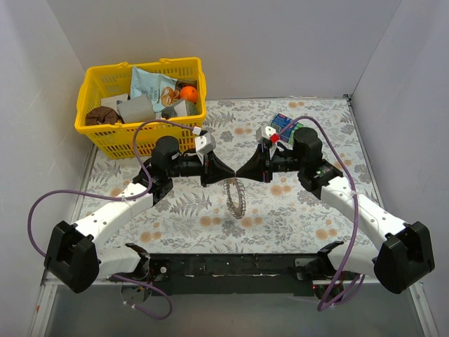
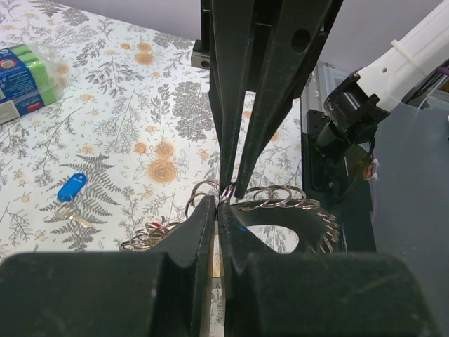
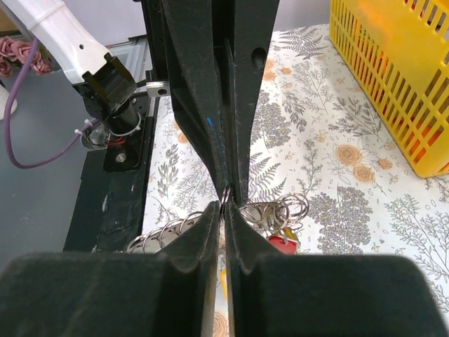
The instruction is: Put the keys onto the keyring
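The basket (image 1: 140, 137) stands well away from the keyring (image 1: 235, 200), which hangs edge-on just under the spot where both grippers meet tip to tip. The left gripper (image 1: 229, 173) has its jaws pressed together on the keyring's wire. The right gripper (image 1: 243, 172) shows a thin slit between its jaws, and I cannot tell whether they grip the wire or only touch it. With one sure pinch alone, the keyring could swing or slip free, and its coil would likely close before a key enters. The top view gives the whole hoop but no keys. The left wrist view shows a blue key (image 2: 71, 187) on the cloth, well apart from the keyring. The right wrist view shows a red key (image 3: 280, 244) just beside it.
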Controlling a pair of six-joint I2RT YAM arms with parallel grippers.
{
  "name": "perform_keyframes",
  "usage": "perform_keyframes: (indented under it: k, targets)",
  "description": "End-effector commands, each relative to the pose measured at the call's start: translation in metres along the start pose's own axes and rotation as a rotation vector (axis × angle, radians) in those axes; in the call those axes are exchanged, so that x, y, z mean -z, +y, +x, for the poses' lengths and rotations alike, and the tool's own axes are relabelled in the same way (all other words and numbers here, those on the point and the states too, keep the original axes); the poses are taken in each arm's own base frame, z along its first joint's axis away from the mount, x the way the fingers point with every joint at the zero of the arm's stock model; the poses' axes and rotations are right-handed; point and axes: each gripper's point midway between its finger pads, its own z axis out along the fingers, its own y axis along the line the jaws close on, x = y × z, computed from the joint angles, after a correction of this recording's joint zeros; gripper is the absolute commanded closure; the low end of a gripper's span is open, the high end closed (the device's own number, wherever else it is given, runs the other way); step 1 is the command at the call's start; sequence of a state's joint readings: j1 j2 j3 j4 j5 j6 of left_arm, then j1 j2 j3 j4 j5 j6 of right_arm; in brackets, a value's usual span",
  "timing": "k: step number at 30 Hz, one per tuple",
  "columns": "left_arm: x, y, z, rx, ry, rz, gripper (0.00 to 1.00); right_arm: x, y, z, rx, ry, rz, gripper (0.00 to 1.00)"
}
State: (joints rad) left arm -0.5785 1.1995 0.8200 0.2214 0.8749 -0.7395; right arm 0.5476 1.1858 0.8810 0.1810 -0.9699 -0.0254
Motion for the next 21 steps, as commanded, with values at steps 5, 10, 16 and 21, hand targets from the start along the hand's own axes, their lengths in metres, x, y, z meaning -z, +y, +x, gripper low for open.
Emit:
perform_keyframes:
  k: [5,10,16,21]
  targets:
    - [0.005,0.004,-0.02,-0.068,0.062,-0.052,1.0,0.011,-0.016,-0.029,0.106,-0.039,0.126,0.51]
    - [0.006,0.01,-0.013,-0.075,0.14,-0.067,1.0,0.021,-0.035,-0.029,0.027,0.001,0.228,0.38]
    - [0.005,0.013,-0.014,-0.097,0.205,-0.09,1.0,0.016,-0.034,-0.02,-0.018,0.061,0.169,0.26]
    - [0.001,0.015,-0.012,-0.106,0.248,-0.106,1.0,0.014,-0.026,-0.023,-0.006,0.049,0.122,0.34]
